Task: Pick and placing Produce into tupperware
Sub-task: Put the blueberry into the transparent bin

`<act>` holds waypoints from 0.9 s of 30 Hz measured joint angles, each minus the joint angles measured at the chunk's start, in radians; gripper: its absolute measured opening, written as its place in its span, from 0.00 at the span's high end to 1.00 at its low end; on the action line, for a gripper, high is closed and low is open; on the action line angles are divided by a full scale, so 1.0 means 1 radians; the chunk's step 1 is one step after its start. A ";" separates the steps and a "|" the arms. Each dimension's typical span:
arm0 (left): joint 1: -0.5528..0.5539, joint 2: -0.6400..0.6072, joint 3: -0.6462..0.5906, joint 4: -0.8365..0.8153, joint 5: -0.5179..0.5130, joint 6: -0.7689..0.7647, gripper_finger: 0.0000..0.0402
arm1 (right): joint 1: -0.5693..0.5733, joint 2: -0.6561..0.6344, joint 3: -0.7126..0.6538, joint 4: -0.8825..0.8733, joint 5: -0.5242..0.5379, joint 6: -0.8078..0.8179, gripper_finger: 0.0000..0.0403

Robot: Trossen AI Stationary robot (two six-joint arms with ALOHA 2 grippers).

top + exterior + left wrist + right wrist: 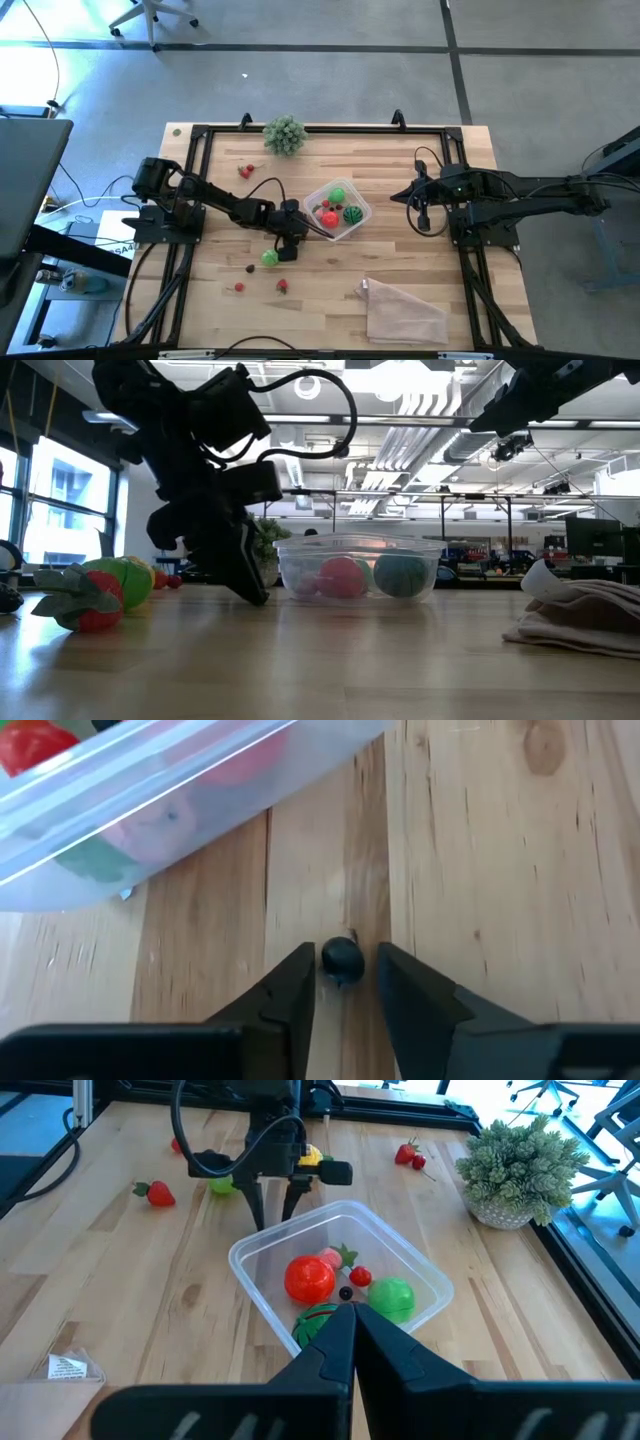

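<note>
The clear tupperware sits mid-table and holds a red ball, a green ball, a striped melon ball and small red pieces. My left gripper points down at the table just near-left of the tub. It is open, with one finger on each side of a tiny dark berry that rests on the wood. My right gripper is shut and empty, raised above the table to the right of the tub.
Loose produce lies near-left of the tub: a green-yellow piece, a strawberry, a small red piece and a dark berry. A strawberry and a red cherry lie far-left. A leafy clump stands at the far edge. A folded cloth lies near-right.
</note>
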 joint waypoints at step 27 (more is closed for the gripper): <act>0.000 0.000 0.000 0.010 0.031 -0.025 0.85 | 0.000 0.000 0.000 0.000 0.000 0.000 1.00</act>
